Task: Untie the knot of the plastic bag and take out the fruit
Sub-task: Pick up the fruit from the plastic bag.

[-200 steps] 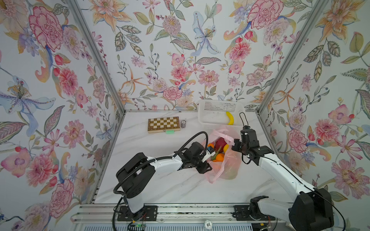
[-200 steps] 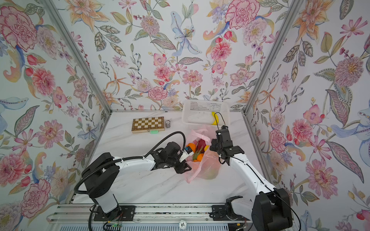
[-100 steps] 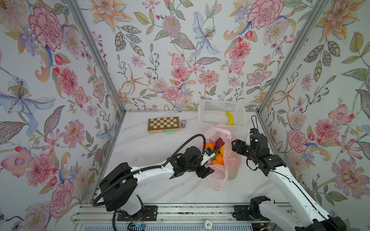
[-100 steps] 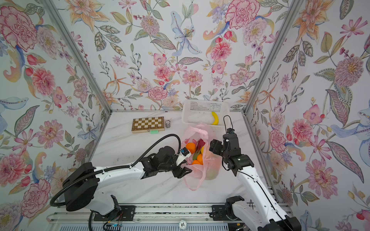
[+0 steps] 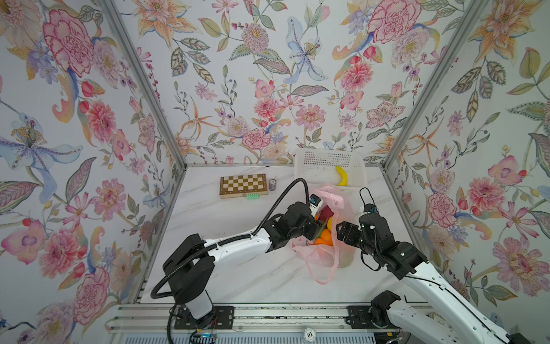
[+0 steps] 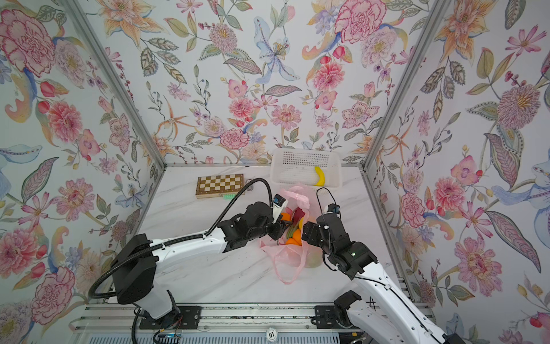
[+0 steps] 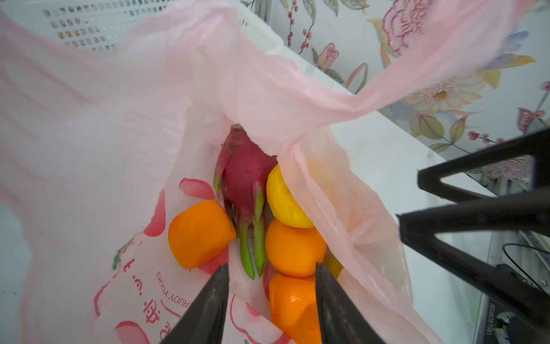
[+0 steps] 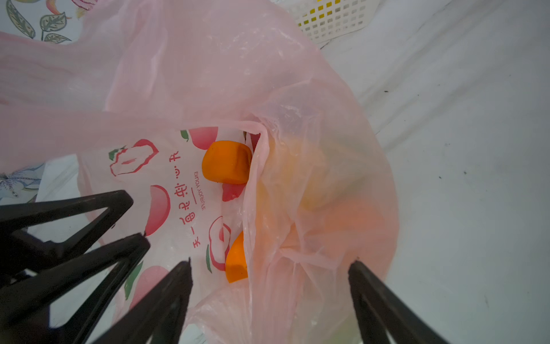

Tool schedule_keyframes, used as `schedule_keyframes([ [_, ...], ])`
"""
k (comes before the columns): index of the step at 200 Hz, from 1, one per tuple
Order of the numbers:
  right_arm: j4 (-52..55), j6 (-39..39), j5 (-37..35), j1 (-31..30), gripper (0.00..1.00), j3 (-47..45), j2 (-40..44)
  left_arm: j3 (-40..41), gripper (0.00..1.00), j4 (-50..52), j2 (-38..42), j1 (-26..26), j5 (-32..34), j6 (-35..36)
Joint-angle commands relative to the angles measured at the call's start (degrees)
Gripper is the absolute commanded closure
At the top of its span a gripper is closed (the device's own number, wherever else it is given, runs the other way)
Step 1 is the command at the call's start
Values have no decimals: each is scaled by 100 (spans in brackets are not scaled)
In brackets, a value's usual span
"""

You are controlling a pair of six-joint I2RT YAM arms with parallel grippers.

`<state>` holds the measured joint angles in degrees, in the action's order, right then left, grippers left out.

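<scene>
Scene: A translucent pink plastic bag (image 5: 320,259) (image 6: 285,256) with red printing is pictured on a white marble-patterned table (image 5: 223,238). It is placed right of centre, just on the near side of a white perforated basket (image 5: 327,156).
Bag mouth: It is shown gaping upward, flanked by the two arms.
Handles: One loop handle (image 5: 325,282) is seen lying slack on the table toward the near edge. The film at the far side is loosely bunched.
Fruit: The fruit is seen inside the bag. A magenta dragon fruit (image 7: 244,178) is wedged between an orange (image 7: 199,232) and a yellow fruit (image 7: 282,202). Two further oranges (image 7: 294,247) are stacked beside them.
Left arm: The left gripper (image 5: 319,230) (image 7: 270,268) is positioned at the left rim of the mouth. Its fingers are parted partway and nothing is clamped between them. The tips are poised over printed film and an orange.
Right arm: The right gripper (image 5: 339,233) (image 8: 271,263) is set at the bag's right side. Its fingers are spread wide astride the right wall's film, released. Whether the film is touched cannot be told.
Background: A yellow banana (image 5: 342,175) is seen in the basket. A chessboard (image 5: 243,184) is laid to the basket's left, along the far edge.
</scene>
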<state>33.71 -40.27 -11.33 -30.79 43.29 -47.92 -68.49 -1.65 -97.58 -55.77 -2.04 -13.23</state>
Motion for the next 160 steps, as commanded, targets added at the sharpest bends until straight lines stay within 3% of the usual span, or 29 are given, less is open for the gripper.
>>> schedule_keyframes([
  [1,121,-184,-195,-28,15,-23,-42,-575,51,705,-508,102,410,-254],
  [45,40,-311,-46,-33,13,-65,158,-1591,47,1337,-1517,313,802,-397],
  [97,158,-326,-42,-31,12,-13,304,-2382,30,1651,-2398,520,591,-325],
  [160,98,-281,68,-230,11,109,231,-2738,29,1811,-3078,567,559,-85],
])
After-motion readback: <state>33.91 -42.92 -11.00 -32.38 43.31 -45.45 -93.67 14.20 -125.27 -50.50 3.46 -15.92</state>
